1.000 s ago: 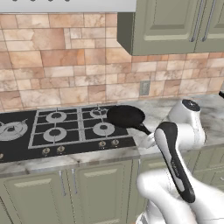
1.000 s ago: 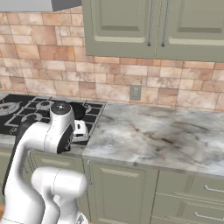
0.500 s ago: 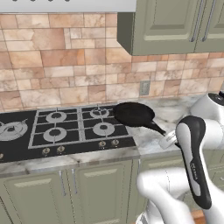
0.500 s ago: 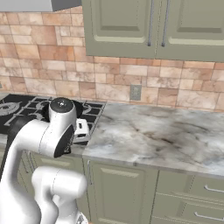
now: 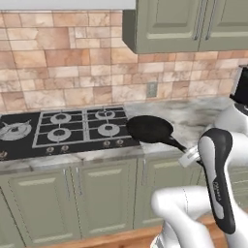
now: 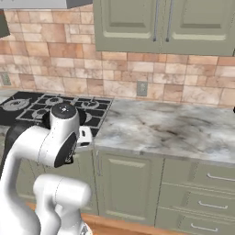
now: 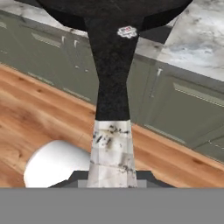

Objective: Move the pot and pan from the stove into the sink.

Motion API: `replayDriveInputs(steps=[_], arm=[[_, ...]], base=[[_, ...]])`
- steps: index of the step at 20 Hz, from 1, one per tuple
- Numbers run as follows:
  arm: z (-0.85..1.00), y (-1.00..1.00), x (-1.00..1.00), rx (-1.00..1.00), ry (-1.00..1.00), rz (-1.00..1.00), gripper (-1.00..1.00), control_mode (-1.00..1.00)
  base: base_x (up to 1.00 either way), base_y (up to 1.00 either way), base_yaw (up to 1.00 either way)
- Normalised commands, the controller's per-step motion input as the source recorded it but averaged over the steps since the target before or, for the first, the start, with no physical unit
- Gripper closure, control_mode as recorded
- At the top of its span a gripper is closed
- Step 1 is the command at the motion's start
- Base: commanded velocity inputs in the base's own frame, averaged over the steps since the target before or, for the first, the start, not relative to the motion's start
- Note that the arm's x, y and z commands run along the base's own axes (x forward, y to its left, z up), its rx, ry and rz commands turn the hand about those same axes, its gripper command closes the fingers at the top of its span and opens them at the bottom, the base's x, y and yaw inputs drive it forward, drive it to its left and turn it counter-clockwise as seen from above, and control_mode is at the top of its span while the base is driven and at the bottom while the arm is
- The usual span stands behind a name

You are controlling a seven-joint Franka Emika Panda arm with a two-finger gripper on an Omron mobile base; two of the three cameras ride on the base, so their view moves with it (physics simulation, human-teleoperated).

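Currently the pan (image 5: 149, 129) is in transit: it hangs just past the right edge of the stove (image 5: 63, 131), over the marbled counter (image 6: 174, 130), with its long handle pointing back toward the arm. The gripper (image 5: 190, 156) sits at the end of that handle. In the hand view the handle runs straight up from between the finger tips to the pan's black body (image 7: 114, 13), so the gripper is judged to be clamped on the pan handle, though the tips themselves are hidden.

Step in hand: carrying the pan from the stove toward the sink. From here I cannot make out the sink or the pot. The next move calls for continued travel along the counter while keeping the pan level, since a long handle held at its end gives the load leverage to twist in the grasp.

Surface and room: a grey-veined marble counter beside the black cooktop, sage-green cabinets (image 6: 131, 183) below and above, a tan brick backsplash with two wall outlets (image 6: 142, 88), and a wooden floor (image 7: 39, 122).
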Motion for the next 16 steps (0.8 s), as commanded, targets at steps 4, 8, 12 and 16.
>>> replayDriveInputs(steps=[4, 8, 12, 16], arm=[[0.00, 0.00, 0.00, 0.00, 0.00, 0.00, 1.00, 1.00], [0.00, 0.00, 0.00, 0.00, 0.00, 0.00, 1.00, 1.00], [0.00, 0.00, 0.00, 0.00, 0.00, 0.00, 1.00, 1.00], [0.00, 0.00, 0.00, 0.00, 0.00, 0.00, 1.00, 1.00]], base=[[-0.37, -0.28, -0.22], [0.00, -0.27, -0.40], [0.04, -0.19, -0.46], [0.03, -0.20, -0.47]])
